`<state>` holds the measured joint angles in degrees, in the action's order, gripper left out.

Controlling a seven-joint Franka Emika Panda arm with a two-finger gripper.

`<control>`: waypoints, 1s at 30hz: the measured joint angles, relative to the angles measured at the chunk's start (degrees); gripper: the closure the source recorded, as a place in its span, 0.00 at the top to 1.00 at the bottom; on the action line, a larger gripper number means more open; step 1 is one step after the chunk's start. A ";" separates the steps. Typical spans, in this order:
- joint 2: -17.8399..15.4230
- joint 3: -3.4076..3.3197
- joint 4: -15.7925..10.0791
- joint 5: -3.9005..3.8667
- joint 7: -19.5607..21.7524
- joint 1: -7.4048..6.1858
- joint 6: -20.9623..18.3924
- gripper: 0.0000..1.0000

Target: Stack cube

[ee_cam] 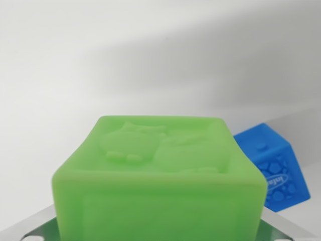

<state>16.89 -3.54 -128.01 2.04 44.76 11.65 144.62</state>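
A green cube (160, 175) with raised animal shapes on its top face fills the lower middle of the wrist view, very close to the camera. Grey metal parts of my gripper (158, 233) show at the bottom left and bottom right corners, flanking the cube, which sits tight between them. A blue cube (273, 168) with embossed patterns lies tilted behind the green one, at the wrist view's right, partly hidden by it. Whether the two cubes touch is hidden.
A plain white surface (100, 60) with a soft diagonal shadow lies behind both cubes. Nothing else shows on it.
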 joint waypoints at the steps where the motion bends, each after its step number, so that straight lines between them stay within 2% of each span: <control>1: -0.20 0.00 -0.21 -0.02 -0.80 0.20 0.02 0.00; 30: -4.08 -0.41 -4.35 -0.23 -19.81 4.39 0.23 0.00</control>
<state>12.82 -3.95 -132.35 1.81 24.95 16.04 144.85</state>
